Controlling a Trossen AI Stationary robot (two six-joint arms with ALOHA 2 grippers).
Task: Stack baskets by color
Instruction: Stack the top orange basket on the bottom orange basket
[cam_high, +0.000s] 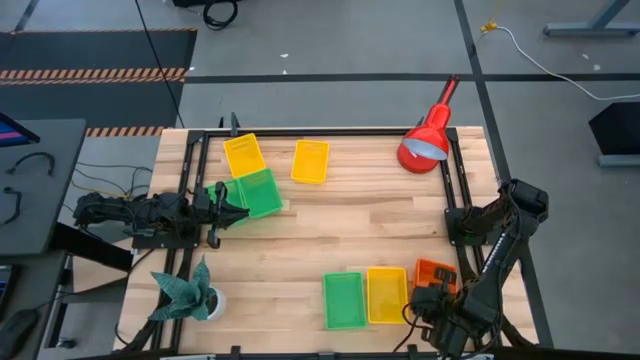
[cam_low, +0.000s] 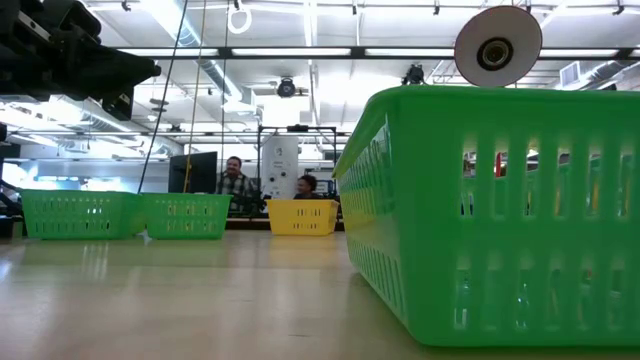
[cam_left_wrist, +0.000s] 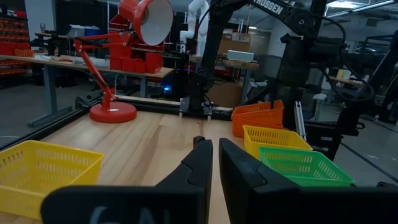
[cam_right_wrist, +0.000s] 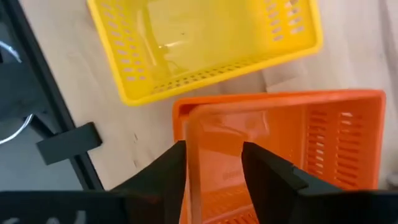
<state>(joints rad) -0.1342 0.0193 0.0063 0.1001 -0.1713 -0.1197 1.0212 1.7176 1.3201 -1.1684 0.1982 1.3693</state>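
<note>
An orange basket (cam_right_wrist: 311, 143) lies at the table's near right corner (cam_high: 436, 270), and a second orange one seems nested inside it. My right gripper (cam_right_wrist: 214, 165) points down over its end, open, one finger by the end's corner and one over the inside. A yellow basket (cam_high: 387, 294) and a green basket (cam_high: 343, 299) lie in a row to its left. At the far left rest a yellow basket (cam_high: 243, 155), two green ones (cam_high: 260, 192) and another yellow one (cam_high: 310, 161). My left gripper (cam_high: 232, 212) waits level at the left edge, shut and holding nothing. My right gripper stands open over the orange basket's short end (cam_right_wrist: 205, 115), coming from above. I cannot tell whether a finger (cam_right_wrist: 177, 168) still touches the rim. The basket rests flat on the table.
A red desk lamp (cam_high: 425, 145) stands at the far right corner. A small potted plant (cam_high: 190, 290) sits at the near left. Black frame rails (cam_high: 455, 180) run along the table's sides. Bare wood (cam_high: 340, 230) lies in the middle. People sit in the room beyond (cam_low: 235, 180).
</note>
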